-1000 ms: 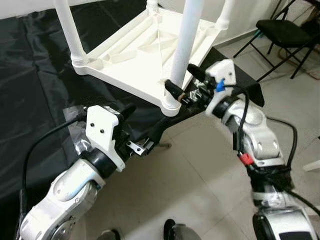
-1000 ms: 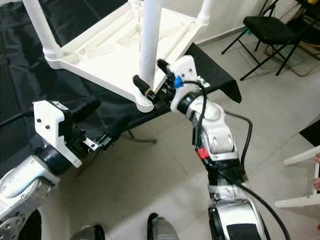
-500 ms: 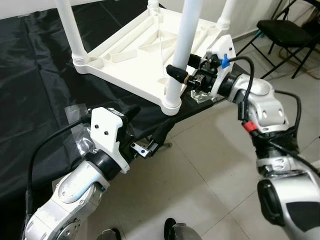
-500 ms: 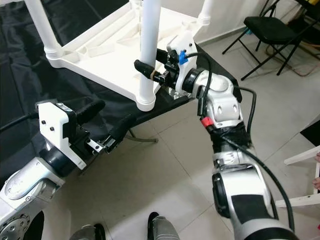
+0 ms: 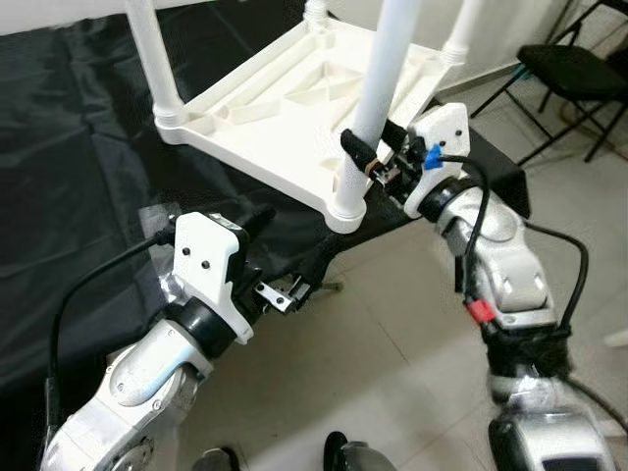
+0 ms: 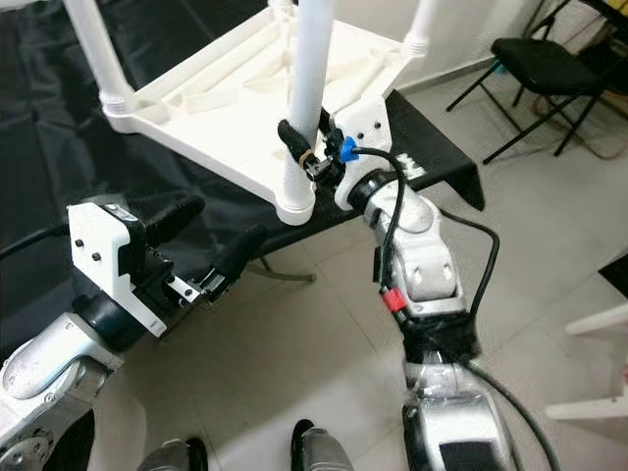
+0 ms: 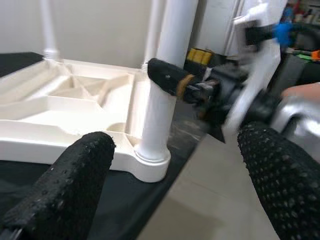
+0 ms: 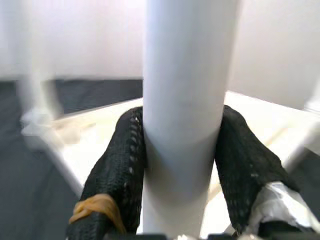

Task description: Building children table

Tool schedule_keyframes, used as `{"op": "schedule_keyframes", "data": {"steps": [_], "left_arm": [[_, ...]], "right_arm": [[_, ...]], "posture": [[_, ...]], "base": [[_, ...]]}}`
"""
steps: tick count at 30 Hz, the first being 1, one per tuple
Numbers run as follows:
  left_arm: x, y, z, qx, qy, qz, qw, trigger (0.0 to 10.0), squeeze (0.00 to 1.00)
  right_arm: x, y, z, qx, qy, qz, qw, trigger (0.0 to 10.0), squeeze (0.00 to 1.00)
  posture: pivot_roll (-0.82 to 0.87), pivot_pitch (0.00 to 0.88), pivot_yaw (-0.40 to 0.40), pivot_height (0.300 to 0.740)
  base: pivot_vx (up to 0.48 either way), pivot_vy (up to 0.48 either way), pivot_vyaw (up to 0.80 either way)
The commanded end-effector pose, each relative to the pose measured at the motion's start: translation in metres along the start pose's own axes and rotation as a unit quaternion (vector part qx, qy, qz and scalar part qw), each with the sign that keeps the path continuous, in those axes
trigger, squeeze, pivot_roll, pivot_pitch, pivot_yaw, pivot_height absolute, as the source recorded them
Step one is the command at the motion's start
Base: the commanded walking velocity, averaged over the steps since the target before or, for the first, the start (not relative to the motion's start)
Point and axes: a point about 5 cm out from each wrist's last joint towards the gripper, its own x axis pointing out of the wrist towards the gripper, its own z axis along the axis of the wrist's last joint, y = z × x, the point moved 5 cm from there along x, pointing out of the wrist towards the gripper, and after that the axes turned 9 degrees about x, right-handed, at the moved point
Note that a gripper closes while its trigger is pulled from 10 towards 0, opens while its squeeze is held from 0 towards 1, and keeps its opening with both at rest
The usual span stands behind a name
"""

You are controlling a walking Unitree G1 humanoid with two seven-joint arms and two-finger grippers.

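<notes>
One white upturned table top (image 5: pixel 294 108) lies at the near right corner of the black-covered surface (image 5: pixel 69 147); four white legs stand in its corners, counted as the near leg (image 5: pixel 378 88), the left leg (image 5: pixel 152 59), the far leg (image 5: pixel 316 12) and the right leg (image 5: pixel 461 25); two end effectors, the left end effector (image 5: pixel 289 250) by the surface's near edge and the right end effector (image 5: pixel 371 155) at the near leg; one black folding chair (image 5: pixel 574 74) on the floor past the surface's right edge.

The right gripper (image 8: pixel 182 165) now has the near table leg (image 8: pixel 185 100) clamped between its fingers, where a second ago the leg stood just beside its one finger, outside the jaws.
</notes>
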Motion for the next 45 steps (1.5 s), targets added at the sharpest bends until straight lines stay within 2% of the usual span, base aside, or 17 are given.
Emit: {"op": "schedule_keyframes", "data": {"steps": [1,2,6,12,14,15,17,18,20,21,25,27,29,31,36,44,45], "left_arm": [[0.0,-0.001,-0.001,0.004,0.004,-0.006,1.0,10.0,0.0],[0.0,-0.001,-0.001,0.004,0.004,-0.006,1.0,10.0,0.0],[0.004,0.0,0.0,0.007,-0.004,-0.012,1.0,10.0,0.0],[0.008,-0.004,0.001,0.004,-0.009,-0.019,1.0,10.0,0.0],[0.009,-0.004,0.001,0.002,-0.011,-0.022,1.0,10.0,0.0],[0.01,-0.004,0.001,0.001,-0.011,-0.023,1.0,10.0,0.0],[0.01,-0.004,0.001,0.0,-0.011,-0.024,1.0,10.0,0.0],[0.01,-0.005,0.001,-0.002,-0.01,-0.025,1.0,10.0,0.0],[0.01,-0.005,0.001,-0.002,-0.01,-0.025,1.0,10.0,0.0],[0.01,-0.005,0.001,-0.003,-0.01,-0.026,1.0,10.0,0.0],[0.01,-0.006,0.001,-0.007,-0.01,-0.029,1.0,10.0,0.0],[0.01,-0.006,0.001,-0.007,-0.01,-0.029,1.0,10.0,0.0],[0.008,-0.007,0.001,-0.008,-0.007,-0.03,1.0,10.0,0.0],[0.008,-0.007,0.001,-0.008,-0.007,-0.03,1.0,10.0,0.0],[0.007,-0.006,0.002,-0.007,-0.005,-0.03,1.0,10.0,0.0],[0.005,-0.006,0.002,-0.005,-0.004,-0.029,1.0,10.0,0.0],[0.004,-0.006,0.002,-0.005,-0.003,-0.028,1.0,10.0,0.0]], "right_arm": [[-0.012,-0.035,-0.071,-0.014,0.123,-0.108,0.986,0.0,0.0],[-0.012,-0.035,-0.071,-0.014,0.123,-0.108,0.986,0.0,0.0],[0.044,0.01,-0.055,0.011,0.106,-0.096,0.99,0.0,0.0],[0.053,0.031,-0.046,0.007,0.108,-0.066,0.992,0.0,0.0],[0.052,0.034,-0.044,-0.001,0.109,-0.058,0.992,0.9,0.0],[0.049,0.034,-0.044,0.005,0.112,-0.05,0.993,10.0,0.0],[0.043,0.034,-0.042,0.02,0.11,-0.04,0.993,10.0,0.0],[0.036,0.034,-0.04,0.024,0.109,-0.022,0.994,10.0,0.22],[0.036,0.034,-0.04,0.024,0.109,-0.022,0.994,10.0,0.22],[0.029,0.04,-0.034,0.046,0.096,0.006,0.994,10.0,1.0],[0.014,0.047,-0.008,0.078,0.048,0.109,0.99,10.0,1.0],[0.014,0.047,-0.008,0.078,0.048,0.109,0.99,10.0,1.0],[0.005,0.036,0.026,0.088,-0.016,0.197,0.976,10.0,1.0],[0.005,0.036,0.026,0.088,-0.016,0.197,0.976,10.0,1.0],[-0.005,0.022,0.042,0.031,-0.009,0.321,0.946,10.0,1.0],[-0.003,0.0,0.051,-0.037,0.021,0.37,0.928,10.0,1.0],[0.003,-0.013,0.059,-0.063,0.029,0.372,0.926,10.0,0.36]], "posture": [[0.1,0.259,-0.084,0.74],[0.1,0.259,-0.084,0.74],[0.09,0.233,-0.08,0.74],[0.07,0.236,-0.068,0.74],[0.07,0.236,-0.068,0.74],[0.06,0.24,-0.063,0.74],[0.05,0.248,-0.059,0.74],[0.04,0.249,-0.057,0.74],[0.04,0.249,-0.057,0.74],[0.04,0.255,-0.053,0.74],[0.03,0.271,-0.047,0.74],[0.03,0.271,-0.047,0.74],[0.04,0.278,-0.042,0.74],[0.04,0.278,-0.042,0.74],[0.05,0.285,-0.04,0.74],[0.06,0.286,-0.048,0.74],[0.06,0.287,-0.05,0.74]], "base": [[0.0,0.0,0.0],[0.0,0.0,0.0],[0.0,0.0,0.0],[0.0,0.0,0.0],[0.0,0.0,0.0],[0.0,0.0,0.0],[0.0,0.0,0.0],[0.0,0.0,0.0],[0.0,0.0,0.0],[0.0,0.0,0.0],[0.0,0.0,0.0],[0.0,0.0,0.0],[0.0,0.0,0.0],[0.0,0.0,0.0],[0.0,0.0,0.0],[0.0,0.0,0.0],[0.0,0.0,0.0]]}}
